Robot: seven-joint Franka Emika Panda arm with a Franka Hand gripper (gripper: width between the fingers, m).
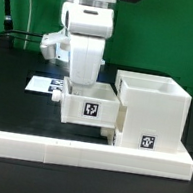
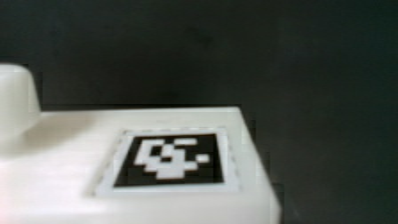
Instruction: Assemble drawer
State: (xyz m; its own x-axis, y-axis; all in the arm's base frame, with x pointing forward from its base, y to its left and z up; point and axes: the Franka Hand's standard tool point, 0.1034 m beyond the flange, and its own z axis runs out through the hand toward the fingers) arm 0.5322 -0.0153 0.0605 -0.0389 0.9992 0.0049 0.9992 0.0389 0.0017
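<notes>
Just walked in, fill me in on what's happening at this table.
The white robot arm's hand is down on a small shallow white plastic tray with a black-and-white square tag on its face. The tray sits against the side of the tall square white plastic shell, next to the long low white wall. The fingers are nearly closed, most likely on the tray.

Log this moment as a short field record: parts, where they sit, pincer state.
shell: tall square box, open top, against the low wall
tray: smaller white tray, tagged front, at the shell's side toward the exterior view's left
arm: directly above the tray
pincer: fingers nearly closed, most likely on the tray
marker board: flat, left of the arm in the exterior view
</notes>
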